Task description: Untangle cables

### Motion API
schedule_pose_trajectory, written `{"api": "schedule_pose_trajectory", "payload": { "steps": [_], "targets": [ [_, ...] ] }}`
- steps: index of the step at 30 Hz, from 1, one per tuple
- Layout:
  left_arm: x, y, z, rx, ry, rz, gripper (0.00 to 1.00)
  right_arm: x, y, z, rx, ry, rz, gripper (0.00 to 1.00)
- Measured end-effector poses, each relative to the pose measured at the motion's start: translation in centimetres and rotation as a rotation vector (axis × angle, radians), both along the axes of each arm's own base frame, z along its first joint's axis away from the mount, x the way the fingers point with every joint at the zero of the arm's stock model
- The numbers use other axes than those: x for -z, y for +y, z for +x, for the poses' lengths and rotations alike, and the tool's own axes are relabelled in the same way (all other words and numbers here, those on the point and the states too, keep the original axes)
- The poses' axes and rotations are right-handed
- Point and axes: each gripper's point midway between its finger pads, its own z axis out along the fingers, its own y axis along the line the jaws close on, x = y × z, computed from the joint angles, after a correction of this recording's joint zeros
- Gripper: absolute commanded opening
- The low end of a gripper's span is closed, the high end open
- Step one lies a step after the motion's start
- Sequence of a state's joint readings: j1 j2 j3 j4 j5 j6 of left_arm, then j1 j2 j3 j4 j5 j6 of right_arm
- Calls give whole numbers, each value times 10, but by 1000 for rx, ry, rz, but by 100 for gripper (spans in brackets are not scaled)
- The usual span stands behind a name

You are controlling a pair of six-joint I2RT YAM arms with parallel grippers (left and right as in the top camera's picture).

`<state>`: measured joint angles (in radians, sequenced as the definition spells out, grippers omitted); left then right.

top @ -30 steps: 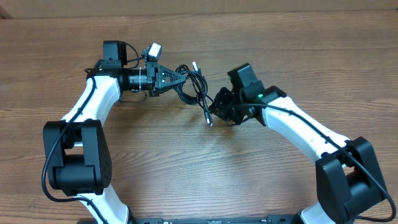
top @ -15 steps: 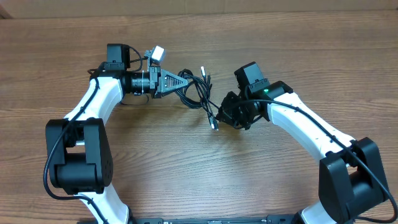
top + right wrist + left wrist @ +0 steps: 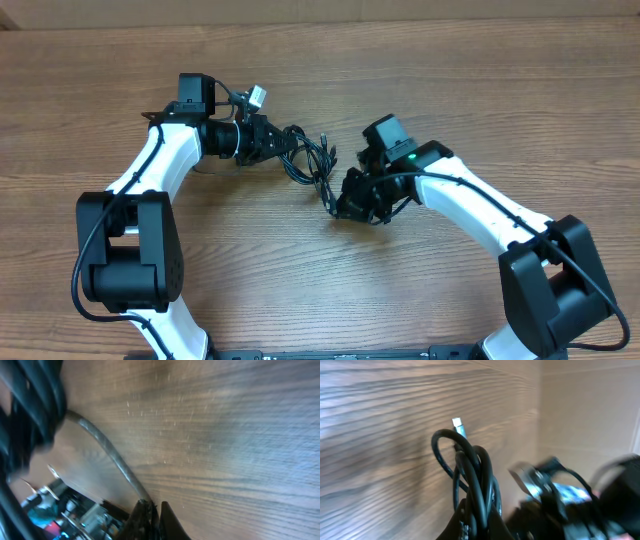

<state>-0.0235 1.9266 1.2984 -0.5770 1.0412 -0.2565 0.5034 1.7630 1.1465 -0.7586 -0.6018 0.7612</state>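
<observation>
Left fingers (image 3: pixel 276 141) and right fingers (image 3: pixel 345 203) clamp the cables (image 3: pixel 312 160) over the middle of the desk; opposed pulling may cinch knots.

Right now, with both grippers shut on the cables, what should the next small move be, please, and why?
Probably ease the right gripper away from the left gripper. The right pinches one strand leading back into the cables, whose bunch the left clamps, so a gentle pull may slide it free.
</observation>
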Motion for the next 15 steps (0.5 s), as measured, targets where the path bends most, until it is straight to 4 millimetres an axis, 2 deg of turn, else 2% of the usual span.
{"api": "schedule_pose_trajectory", "payload": {
  "steps": [1,4,7,8,10,11,13,15],
  "targets": [
    [4,1,2,-9,-1,30,4,0,2,-3,-10,1,0,10],
    [16,16,15,-54,-45,144,4,8,11,-34,-92,65,0,10],
    [21,20,17,-48,-76,187,4,4,17,-41,-136,74,49,17],
    [21,21,17,-42,-88,196,4,3,17,-41,-140,76,60,19],
    [22,22,17,-26,-112,209,4,0,16,-39,-144,71,82,30],
    [23,22,16,-15,-123,214,4,-1,16,-35,-143,58,96,43],
    [23,22,15,10,-151,220,4,-5,17,-22,-132,21,142,50],
    [21,20,13,40,-184,214,4,-12,21,-6,-125,-38,204,50]
  ]
}}
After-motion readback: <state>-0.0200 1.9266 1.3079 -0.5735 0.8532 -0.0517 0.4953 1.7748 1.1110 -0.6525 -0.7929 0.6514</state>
